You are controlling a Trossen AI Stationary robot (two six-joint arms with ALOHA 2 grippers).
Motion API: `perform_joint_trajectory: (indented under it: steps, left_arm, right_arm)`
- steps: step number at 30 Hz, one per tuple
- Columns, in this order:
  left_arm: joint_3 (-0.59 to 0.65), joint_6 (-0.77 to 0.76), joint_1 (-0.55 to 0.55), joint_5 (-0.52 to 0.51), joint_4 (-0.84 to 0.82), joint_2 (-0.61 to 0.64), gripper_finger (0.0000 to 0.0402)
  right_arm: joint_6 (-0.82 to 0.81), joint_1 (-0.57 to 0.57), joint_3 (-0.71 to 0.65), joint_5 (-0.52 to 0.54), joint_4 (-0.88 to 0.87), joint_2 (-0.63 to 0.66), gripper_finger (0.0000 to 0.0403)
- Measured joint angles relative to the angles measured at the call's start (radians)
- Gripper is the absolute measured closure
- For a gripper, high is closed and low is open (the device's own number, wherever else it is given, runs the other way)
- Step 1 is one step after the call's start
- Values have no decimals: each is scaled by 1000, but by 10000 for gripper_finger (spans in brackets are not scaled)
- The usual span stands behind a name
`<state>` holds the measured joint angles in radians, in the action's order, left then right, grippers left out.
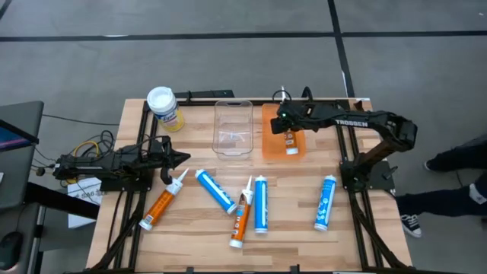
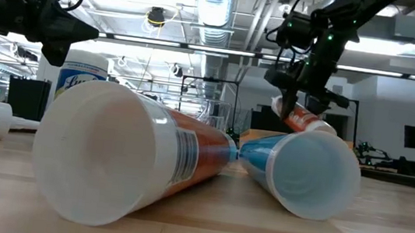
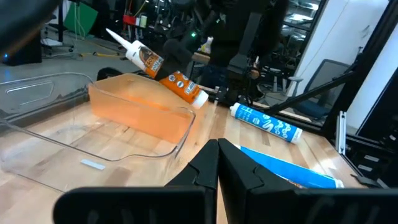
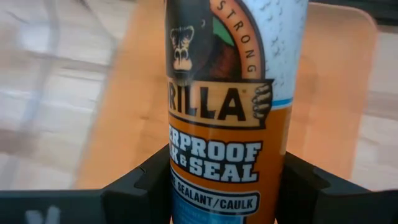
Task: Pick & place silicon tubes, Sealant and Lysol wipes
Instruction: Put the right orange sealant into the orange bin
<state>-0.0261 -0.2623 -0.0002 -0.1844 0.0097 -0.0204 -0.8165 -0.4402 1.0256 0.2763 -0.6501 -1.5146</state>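
My right gripper (image 1: 288, 123) hangs over the orange bin (image 1: 272, 144) at the table's far side, shut on an orange sealant tube (image 3: 163, 67). The Lysol wipes canister (image 1: 163, 106) stands upright on its base at the far left corner. Two orange tubes (image 1: 162, 202) (image 1: 242, 215) and three blue tubes (image 1: 215, 190) (image 1: 261, 204) (image 1: 326, 202) lie on their sides on the wood nearer the front. My left gripper (image 1: 183, 158) rests shut and level at the table's left side, touching nothing. My right gripper pinches the orange tube's labelled body (image 4: 224, 155) between its two fingers (image 4: 146, 183), one on each side. The fingers come slanting down from above and lie across the tube. The tube is tilted, nozzle end (image 3: 117, 37) higher, base end (image 3: 198, 96) lower, above the orange bin.
A clear plastic bin (image 1: 233, 128) stands beside the orange bin, toward the left. Black frame struts (image 1: 358, 183) run along both table sides. Cables (image 1: 91, 144) lie off the left edge. A person's legs (image 1: 456, 164) show beyond the right edge.
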Motion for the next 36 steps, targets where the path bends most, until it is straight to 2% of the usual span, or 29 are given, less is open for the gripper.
perform_joint_trajectory:
  steps: [6,16,32,36]
  left_arm:
    - [0,1,0,0,0,0,402]
    - [0,6,0,0,0,0,402]
    - [0,3,0,5,-1,0,402]
    - [0,3,0,5,-1,0,402]
  right_arm:
    - [-49,1,0,88,-68,3,214]
    - [-127,2,0,124,-74,1,214]
    - [-199,15,0,148,-55,-171,213]
    - [-208,19,0,146,-52,-198,194]
